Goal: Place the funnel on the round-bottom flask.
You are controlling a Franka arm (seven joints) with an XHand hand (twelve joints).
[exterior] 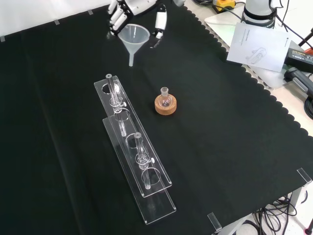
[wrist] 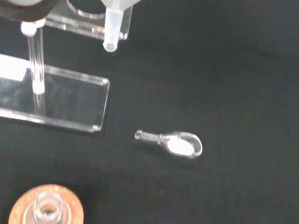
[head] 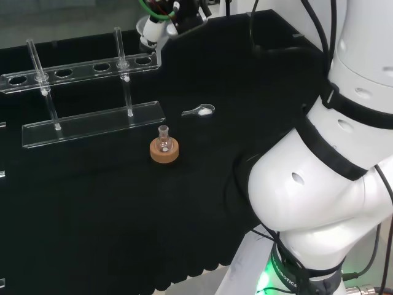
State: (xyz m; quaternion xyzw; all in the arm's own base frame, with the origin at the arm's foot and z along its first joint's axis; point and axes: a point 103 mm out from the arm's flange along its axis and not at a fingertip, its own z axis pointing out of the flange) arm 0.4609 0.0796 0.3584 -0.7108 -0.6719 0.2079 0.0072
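Hand (exterior: pixel 134 9) grasps funnel (exterior: pixel 133 38) at cone rim, stem down, raised above cloth beside clear rack (exterior: pixel 132 147); round-bottom flask (exterior: pixel 165 99) on cork ring (exterior: pixel 166 106) near, apart. Funnel likely light, stiff, slippery plastic; rim hold suits lowering stem into neck

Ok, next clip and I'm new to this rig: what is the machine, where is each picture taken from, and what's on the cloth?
It is one white robot arm with a fingered hand. The head view looks over the arm from behind, the front view looks down from another side, and the wrist view rides at the hand. The hand holds a clear funnel above the black cloth. Below stand a small round-bottom flask on a cork ring, a clear rack and a small glass spoon holding something white.
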